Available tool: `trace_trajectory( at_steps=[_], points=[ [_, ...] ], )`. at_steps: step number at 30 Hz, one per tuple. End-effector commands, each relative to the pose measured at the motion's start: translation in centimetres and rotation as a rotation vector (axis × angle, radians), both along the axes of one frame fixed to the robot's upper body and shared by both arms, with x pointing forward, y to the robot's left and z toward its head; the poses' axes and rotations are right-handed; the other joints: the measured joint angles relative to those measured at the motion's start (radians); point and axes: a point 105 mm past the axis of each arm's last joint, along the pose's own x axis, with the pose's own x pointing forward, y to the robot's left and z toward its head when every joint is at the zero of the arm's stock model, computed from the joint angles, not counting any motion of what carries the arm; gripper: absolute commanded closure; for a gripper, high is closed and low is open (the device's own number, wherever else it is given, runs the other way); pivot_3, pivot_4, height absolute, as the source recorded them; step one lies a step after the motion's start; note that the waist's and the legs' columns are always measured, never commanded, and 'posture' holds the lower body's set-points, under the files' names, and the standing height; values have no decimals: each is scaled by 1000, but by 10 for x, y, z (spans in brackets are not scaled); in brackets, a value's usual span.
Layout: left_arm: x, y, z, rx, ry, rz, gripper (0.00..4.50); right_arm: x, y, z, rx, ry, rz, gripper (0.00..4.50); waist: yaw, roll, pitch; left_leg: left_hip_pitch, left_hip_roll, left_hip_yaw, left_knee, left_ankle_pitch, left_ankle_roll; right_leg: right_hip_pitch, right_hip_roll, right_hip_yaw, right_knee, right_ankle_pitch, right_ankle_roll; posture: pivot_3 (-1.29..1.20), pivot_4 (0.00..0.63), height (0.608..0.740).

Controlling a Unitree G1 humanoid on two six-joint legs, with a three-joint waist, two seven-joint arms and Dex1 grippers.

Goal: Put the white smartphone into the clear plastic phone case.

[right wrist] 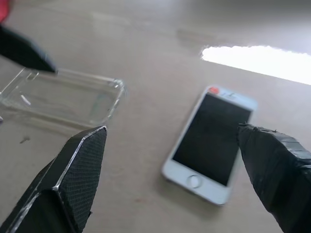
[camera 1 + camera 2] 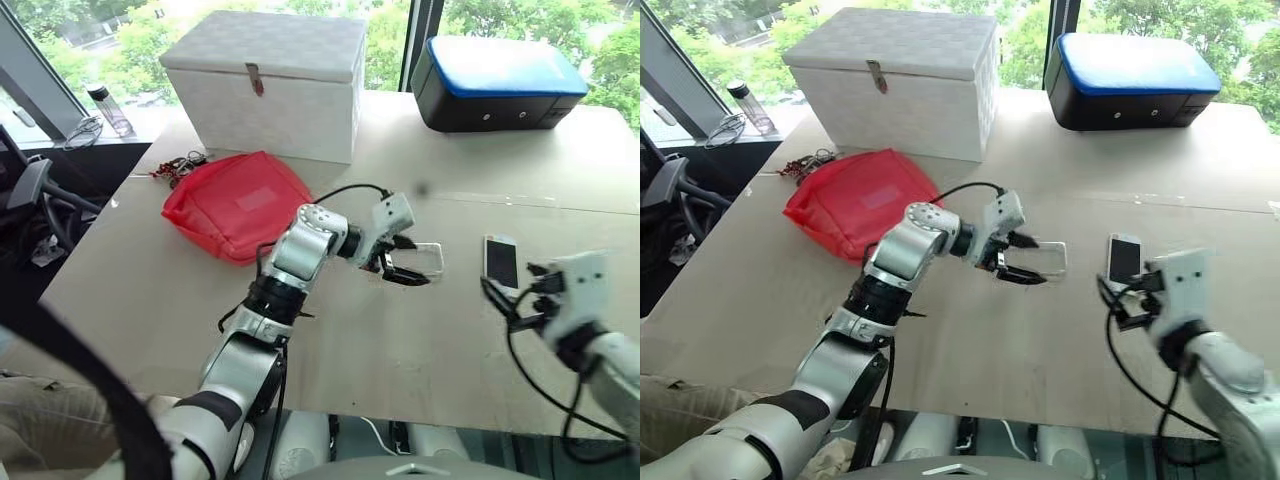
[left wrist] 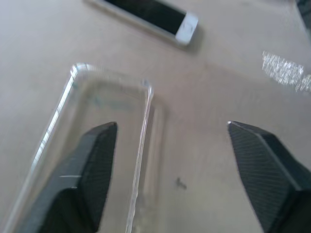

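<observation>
The clear plastic phone case (image 2: 424, 259) lies at 3 o'clock of the wide-open, empty left gripper (image 2: 400, 270), and the white smartphone (image 2: 500, 262) at 12 o'clock of the wide-open, empty right gripper (image 2: 508, 300).

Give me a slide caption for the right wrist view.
Open right gripper hovers above the white smartphone beside the clear case.

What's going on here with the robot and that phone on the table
The robot is working to get the white smartphone into the clear plastic phone case. Both lie apart on the table, the phone screen up. The left gripper is open over the case, the right gripper open near the phone. Neither holds anything.
</observation>
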Motion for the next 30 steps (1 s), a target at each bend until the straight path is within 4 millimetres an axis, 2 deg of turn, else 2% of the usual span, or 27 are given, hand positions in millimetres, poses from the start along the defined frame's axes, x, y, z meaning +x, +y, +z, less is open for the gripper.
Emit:
trace_trajectory(
  at_steps=[1,5,8,13,17,20,25,28,30],
  points=[
    [-14,13,27,-140,-96,-18,102,13,-7,-11,-72,11,-141,0,2,1,0,0,0,0,0,0,0,0,0,1,0,0,0,0,150,740],
    [-21,29,29,-206,-172,17,102,29,-10,-22,-101,28,-214,0,5,1,0,0,-1,0,0,0,-1,0,0,1,-1,0,0,0,150,740],
    [-26,42,28,-231,-201,44,102,38,-20,-32,-120,62,-293,0,4,1,0,0,-1,0,0,0,0,0,0,0,-1,0,0,0,150,740],
    [-36,54,33,-266,-229,68,102,43,-30,-42,-53,142,-355,0,4,1,0,0,-1,0,0,0,0,0,0,0,0,0,0,0,150,740],
    [-40,58,28,-257,-229,85,102,42,-38,-50,-52,246,-399,0,3,1,0,1,-1,0,0,0,0,1,-1,0,-1,0,0,0,150,740],
    [-42,58,30,-265,-242,99,102,41,-34,-49,1,308,-366,0,6,0,-1,1,-1,0,0,0,0,1,-1,-1,-1,0,0,0,150,740],
    [-45,59,27,-278,-233,123,102,40,-44,-62,-52,446,-361,0,5,0,-1,1,-1,0,0,0,0,1,-1,-1,-1,0,0,0,150,740],
    [-46,62,25,-287,-227,150,102,40,-43,-70,29,486,-343,0,3,-4,-4,1,-1,0,0,0,0,2,-1,-1,-1,0,0,0,150,740],
    [-46,63,25,-289,-225,157,0,38,-37,-74,106,511,-319,505,4,-6,-6,2,-1,-1,0,0,0,3,-1,-1,-1,0,0,0,150,740]
  ],
)
